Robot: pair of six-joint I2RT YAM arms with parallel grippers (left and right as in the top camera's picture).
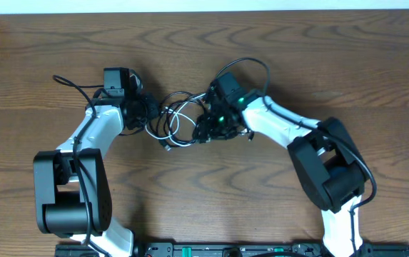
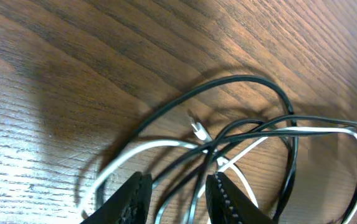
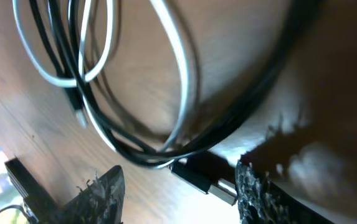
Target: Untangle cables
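The cables [image 1: 179,118] lie as a loose tangle of black and white loops on the wooden table, between my two grippers. My left gripper [image 1: 149,114] sits at the tangle's left edge. In the left wrist view the left gripper [image 2: 175,199] stands open, with black strands running loosely through the gap, and a small white plug [image 2: 197,129] lies among the cables [image 2: 228,134]. My right gripper [image 1: 208,127] is at the tangle's right edge. In its wrist view the right gripper [image 3: 178,193] is half open over a black plug with a metal tip [image 3: 204,178] that lies close to the right finger.
Both white arms reach in from their black bases at the near table edge [image 1: 190,250]. The right arm's own thick black wire [image 1: 250,64] arches behind its wrist. The left arm's wire [image 1: 72,84] loops out to the left. The table's far edge [image 1: 204,8] runs along the top.
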